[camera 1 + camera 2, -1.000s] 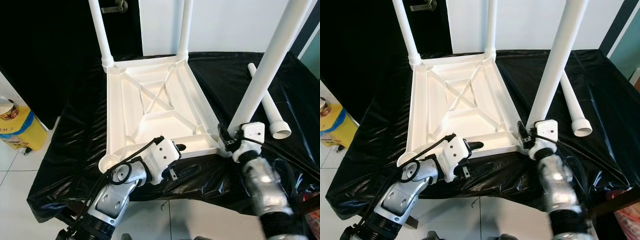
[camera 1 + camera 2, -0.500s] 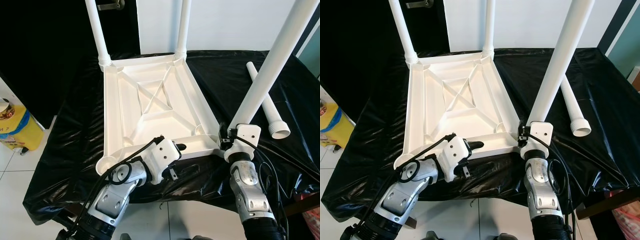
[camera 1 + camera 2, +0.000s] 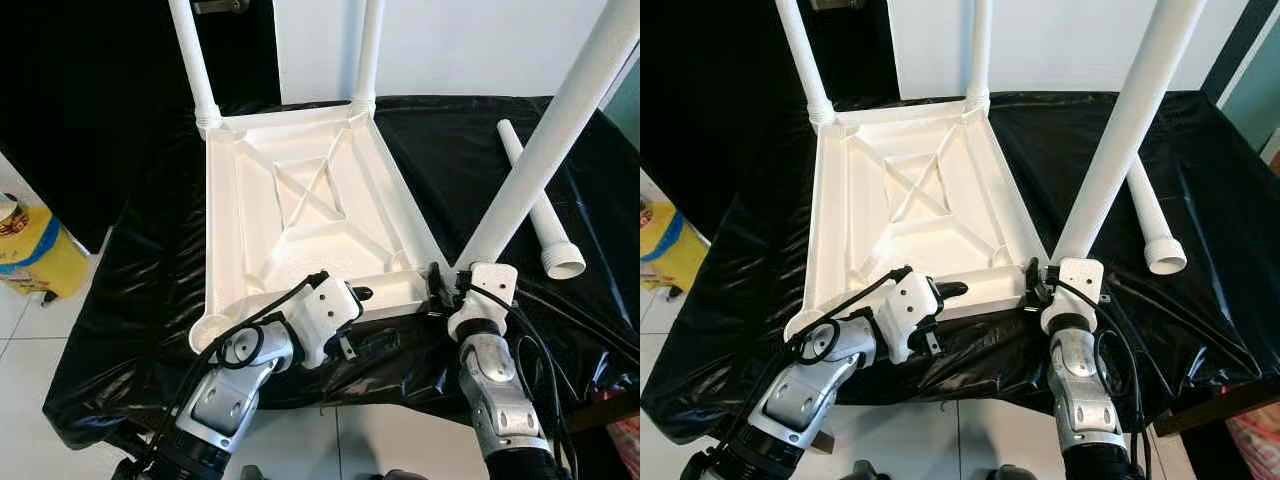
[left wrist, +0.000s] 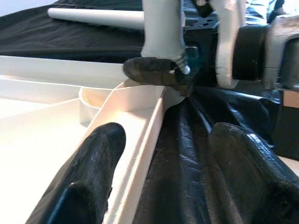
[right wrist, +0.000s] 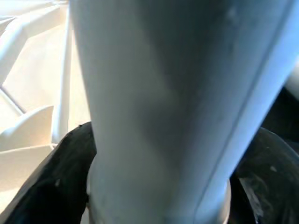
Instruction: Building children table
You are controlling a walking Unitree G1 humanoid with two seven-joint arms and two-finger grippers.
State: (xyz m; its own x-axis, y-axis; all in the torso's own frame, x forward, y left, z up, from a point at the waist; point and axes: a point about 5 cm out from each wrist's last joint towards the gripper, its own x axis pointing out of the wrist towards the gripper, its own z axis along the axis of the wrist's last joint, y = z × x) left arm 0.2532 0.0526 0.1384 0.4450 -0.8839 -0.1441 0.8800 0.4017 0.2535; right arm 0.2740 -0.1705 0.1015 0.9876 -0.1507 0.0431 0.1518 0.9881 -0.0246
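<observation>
Leg-fitting step, third of four. Upturned tabletop [image 3: 300, 215] flat on the black-covered table [image 3: 130, 300], two legs [image 3: 195, 60] already standing in the far corner sockets. Right gripper [image 3: 447, 290] clamped on the third leg [image 3: 545, 140] at its foot, just above the near right corner socket [image 3: 415, 262]; leg tilted, top leaning away to the right. Left gripper [image 3: 345, 322] with fingers [image 4: 88, 186] parted astride the tabletop's near rim, bracing rather than pinching as far as can be told. Fourth leg [image 3: 540, 215] loose near the table's right edge.

Next, probably: upright the leg, centre its foot over the socket, press or twist home, tabletop kept pinned.

Versus a second ago: leg foot still over the socket, right forearm swung more upright under it. Left gripper unchanged.
</observation>
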